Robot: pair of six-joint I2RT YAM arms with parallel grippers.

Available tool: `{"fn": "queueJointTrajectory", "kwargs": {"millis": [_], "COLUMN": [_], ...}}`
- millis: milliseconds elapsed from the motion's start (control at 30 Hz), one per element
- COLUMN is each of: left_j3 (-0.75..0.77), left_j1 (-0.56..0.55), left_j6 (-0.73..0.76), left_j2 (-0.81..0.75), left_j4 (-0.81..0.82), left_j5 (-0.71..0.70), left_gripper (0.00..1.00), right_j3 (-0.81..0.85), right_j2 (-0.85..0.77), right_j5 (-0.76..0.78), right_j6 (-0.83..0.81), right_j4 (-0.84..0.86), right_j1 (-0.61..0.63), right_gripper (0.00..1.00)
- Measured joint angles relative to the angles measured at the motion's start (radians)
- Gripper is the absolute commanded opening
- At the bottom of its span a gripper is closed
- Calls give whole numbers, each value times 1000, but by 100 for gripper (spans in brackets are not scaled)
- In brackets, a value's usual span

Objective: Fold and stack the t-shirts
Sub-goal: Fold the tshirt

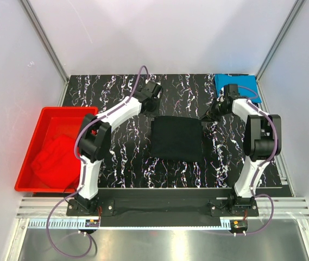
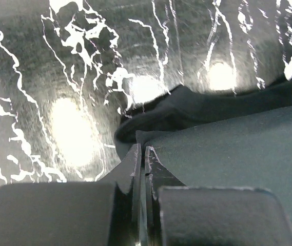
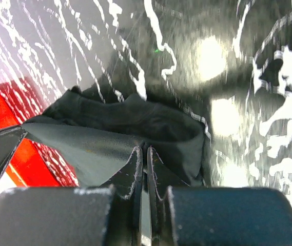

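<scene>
A black t-shirt (image 1: 177, 138) lies folded into a rough square in the middle of the table. My left gripper (image 1: 153, 110) is at its far left corner, jaws shut on the shirt's edge (image 2: 228, 148) in the left wrist view (image 2: 142, 149). My right gripper (image 1: 208, 115) is at the far right corner, jaws shut on the black fabric (image 3: 110, 138) in the right wrist view (image 3: 146, 149). A bright blue t-shirt (image 1: 235, 82) lies folded at the back right. A red t-shirt (image 1: 54, 157) lies crumpled in the red tub.
The red plastic tub (image 1: 35, 136) stands at the left edge of the table and also shows in the right wrist view (image 3: 27, 159). The table top (image 1: 116, 163) is black with white veins. White walls and metal frame posts close it in.
</scene>
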Motion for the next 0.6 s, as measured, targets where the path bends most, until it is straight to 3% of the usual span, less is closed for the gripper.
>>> {"fn": "queueJointTrajectory", "kwargs": {"millis": [100, 167, 200, 233, 267, 300, 367, 400, 500, 600], "left_j3": [21, 56, 78, 109, 138, 160, 178, 185, 180, 88], "left_j1": [8, 13, 15, 19, 26, 35, 52, 58, 77, 79], "left_j6": [1, 2, 7, 14, 14, 14, 21, 24, 31, 39], "left_j2": [24, 50, 63, 81, 97, 106, 108, 104, 80, -22], "left_j4": [0, -2, -9, -28, -38, -45, -67, -80, -112, -118], "left_j5": [-1, -8, -16, -32, -47, -64, -97, -115, -152, -150], "left_gripper": [7, 20, 33, 36, 39, 50, 62, 65, 66, 64], "right_j3": [46, 84, 108, 131, 156, 175, 225, 247, 252, 140], "right_j2": [54, 89, 103, 116, 127, 132, 136, 135, 108, 8], "right_j5": [1, 6, 23, 34, 48, 60, 87, 103, 130, 129], "right_j6": [-10, -19, -29, -37, -42, -53, -73, -86, -124, -146], "right_j4": [1, -5, -16, -26, -32, -44, -85, -104, -121, -116], "right_j1": [0, 0, 1, -1, -3, -4, -5, -5, -5, -6], "right_gripper": [13, 26, 31, 46, 53, 60, 81, 99, 100, 100]}}
